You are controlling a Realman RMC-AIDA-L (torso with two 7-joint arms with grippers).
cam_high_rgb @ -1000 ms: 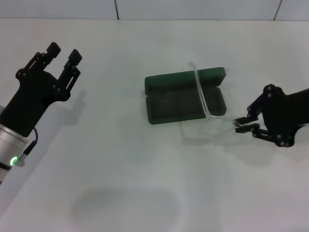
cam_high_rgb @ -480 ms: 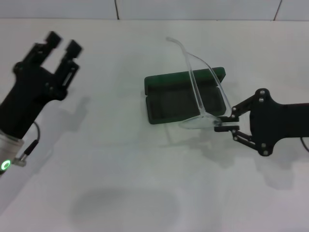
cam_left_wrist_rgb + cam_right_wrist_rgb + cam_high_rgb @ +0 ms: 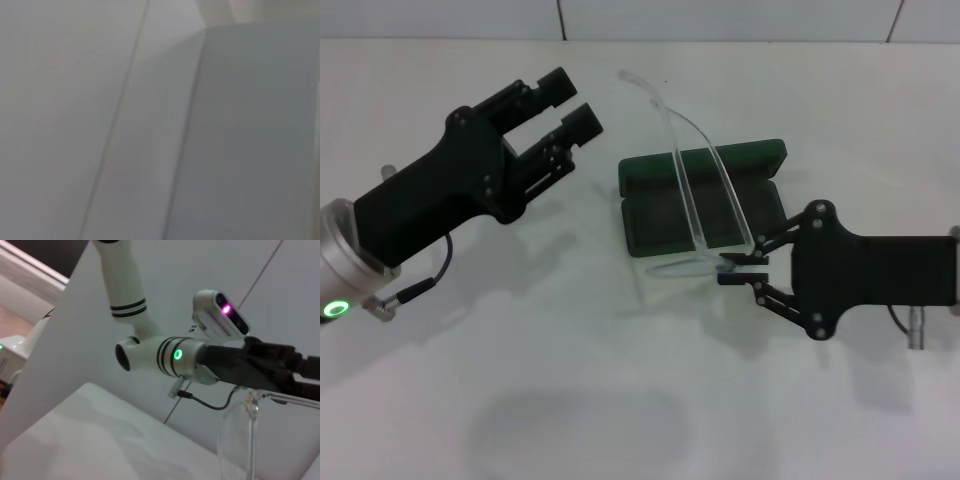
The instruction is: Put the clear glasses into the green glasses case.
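Note:
The green glasses case (image 3: 650,172) lies open at the table's middle, lid toward the back. The clear glasses (image 3: 712,205) hang tilted above its middle, one temple arm reaching up and back to the left. My right gripper (image 3: 728,270) is just in front of the case's right front corner, shut on the glasses' near corner. My left gripper (image 3: 575,97) hovers open to the left of the case, close to the raised temple tip without touching it. In the right wrist view the clear glasses (image 3: 239,440) show in front of my left arm (image 3: 165,355).
A white table (image 3: 570,330) carries the case. A tiled wall (image 3: 720,15) runs along its back edge. The left wrist view gives only blurred pale surfaces.
My right gripper has moved left with the glasses and raised them, tilted, over the case. My left arm has swung right toward the raised temple arm.

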